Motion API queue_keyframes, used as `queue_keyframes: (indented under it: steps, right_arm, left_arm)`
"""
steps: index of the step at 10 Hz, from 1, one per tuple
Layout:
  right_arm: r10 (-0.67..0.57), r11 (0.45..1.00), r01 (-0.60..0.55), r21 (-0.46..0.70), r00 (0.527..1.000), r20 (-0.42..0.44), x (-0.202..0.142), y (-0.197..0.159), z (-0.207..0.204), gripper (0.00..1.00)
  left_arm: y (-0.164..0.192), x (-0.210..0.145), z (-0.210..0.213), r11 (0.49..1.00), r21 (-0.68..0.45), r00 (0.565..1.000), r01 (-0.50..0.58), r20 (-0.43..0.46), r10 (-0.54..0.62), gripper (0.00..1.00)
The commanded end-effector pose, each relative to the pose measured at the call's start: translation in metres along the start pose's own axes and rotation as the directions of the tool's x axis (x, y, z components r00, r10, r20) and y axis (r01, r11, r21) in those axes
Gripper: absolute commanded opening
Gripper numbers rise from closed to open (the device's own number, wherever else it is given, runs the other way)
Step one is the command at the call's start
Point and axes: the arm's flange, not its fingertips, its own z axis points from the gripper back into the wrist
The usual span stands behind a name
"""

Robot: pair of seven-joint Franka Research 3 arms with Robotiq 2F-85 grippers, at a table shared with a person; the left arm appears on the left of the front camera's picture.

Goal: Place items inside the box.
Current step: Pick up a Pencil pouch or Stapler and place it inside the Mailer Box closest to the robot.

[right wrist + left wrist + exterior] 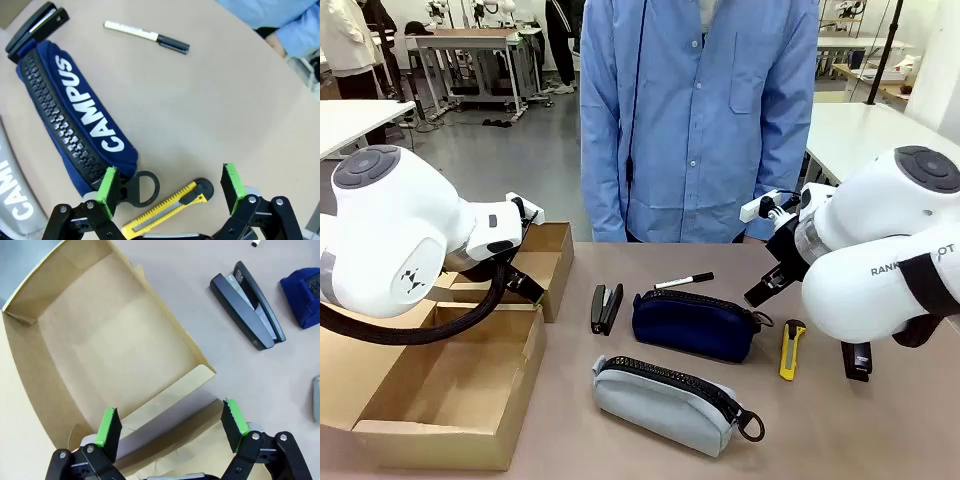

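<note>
Right jaws spread wide, empty, above ring-pull end of navy zip pouch [75,110]; yellow utility knife [160,212] just right of that end. Left jaws released, over cardboard box [115,340], well left of pouch; box bare inside where visible.
Pouch: soft fabric, chunky zip, likely light, saggy; grip across mid-body.
Knife: slim ribbed hard plastic, may slip; pinch across width.
Grey pouch [665,392] on robot side of navy pouch; black stapler [605,308] at its left end, marker [684,281] behind, second stapler [857,360] far right.

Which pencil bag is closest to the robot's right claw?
The navy zip pouch: its zipper ring lies by the right gripper, while the grey pouch lies farther off.
</note>
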Motion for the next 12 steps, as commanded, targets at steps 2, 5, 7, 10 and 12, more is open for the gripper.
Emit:
queue_keyframes:
  steps: [2,5,7,10,12]
  right_arm:
    - [0.0,1.0,0.0,0.0,1.0,0.0,0.0,0.0,0.0,1.0]
    - [0.0,1.0,0.0,0.0,1.0,0.0,0.0,0.0,0.0,1.0]
    - [0.0,1.0,0.0,0.0,1.0,0.0,0.0,0.0,0.0,1.0]
    - [0.0,1.0,0.0,0.0,1.0,0.0,0.0,0.0,0.0,1.0]
    - [0.001,1.0,-0.001,0.0,1.0,0.0,0.0,0.0001,0.0,1.0]
  left_arm:
    - [0.0,0.0,0.0,1.0,0.0,1.0,0.0,0.0,0.0,1.0]
    - [0.0,0.0,0.0,1.0,0.0,1.0,0.0,0.0,0.0,1.0]
    - [0.0,0.0,0.0,1.0,0.0,1.0,0.0,0.0,0.0,1.0]
    - [0.0,0.0,0.0,1.0,0.0,1.0,0.0,0.0,0.0,1.0]
    - [0.0,0.0,0.0,1.0,0.0,1.0,0.0,0.0,0.0,1.0]
